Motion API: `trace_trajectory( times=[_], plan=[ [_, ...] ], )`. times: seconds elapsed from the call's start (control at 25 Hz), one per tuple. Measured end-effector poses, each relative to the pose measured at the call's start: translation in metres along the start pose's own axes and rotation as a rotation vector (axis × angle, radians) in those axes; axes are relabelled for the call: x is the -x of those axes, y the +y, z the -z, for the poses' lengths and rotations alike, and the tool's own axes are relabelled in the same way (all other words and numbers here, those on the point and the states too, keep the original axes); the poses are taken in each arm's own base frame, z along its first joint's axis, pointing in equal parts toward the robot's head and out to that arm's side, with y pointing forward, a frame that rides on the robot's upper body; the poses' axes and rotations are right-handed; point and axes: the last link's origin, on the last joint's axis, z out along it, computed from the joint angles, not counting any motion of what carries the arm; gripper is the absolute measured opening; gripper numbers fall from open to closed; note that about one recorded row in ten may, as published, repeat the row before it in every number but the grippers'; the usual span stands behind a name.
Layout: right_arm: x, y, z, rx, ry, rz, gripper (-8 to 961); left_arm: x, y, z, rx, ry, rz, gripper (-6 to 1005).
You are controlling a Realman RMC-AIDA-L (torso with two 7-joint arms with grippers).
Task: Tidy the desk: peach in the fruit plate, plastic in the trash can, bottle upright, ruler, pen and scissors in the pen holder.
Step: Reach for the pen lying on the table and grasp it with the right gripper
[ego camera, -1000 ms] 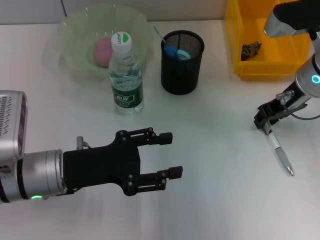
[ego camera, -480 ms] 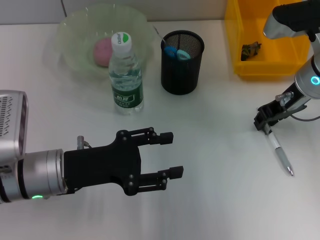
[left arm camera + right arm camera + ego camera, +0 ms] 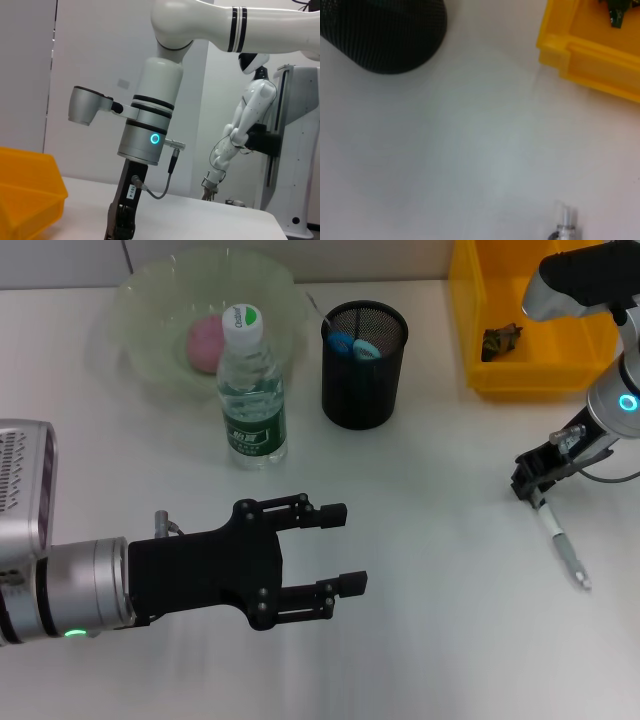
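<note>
Right pincer (image 3: 535,492) closing on pen (image 3: 563,549); left pincer (image 3: 340,548) agape, empty.

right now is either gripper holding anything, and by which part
The right gripper is still closing on the pen at its upper end. The left gripper hangs open, holding nothing.

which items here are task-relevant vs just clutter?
Task things: pen under the right gripper, pen holder, upright bottle, peach in fruit plate, yellow bin holding plastic scrap.

Not in play: left gripper, open and idle; nothing else lies about.
</note>
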Motion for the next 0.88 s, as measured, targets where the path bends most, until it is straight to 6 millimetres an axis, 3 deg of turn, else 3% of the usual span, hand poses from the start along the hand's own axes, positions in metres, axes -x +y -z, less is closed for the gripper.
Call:
trace_trajectory(
  times=[0.32, 0.88],
  plan=[
    [0.0014, 0.0017, 0.0005, 0.001, 0.000, 0.006, 260, 0.0003, -0.0008, 0.0000, -0.006, -0.002, 0.000, 698],
    [0.0041, 0.0034, 0.0009, -0.002, -0.012, 0.014, 228, 0.0000, -0.0017, 0.0001, -0.012, 0.000, 0.000, 698]
  ],
)
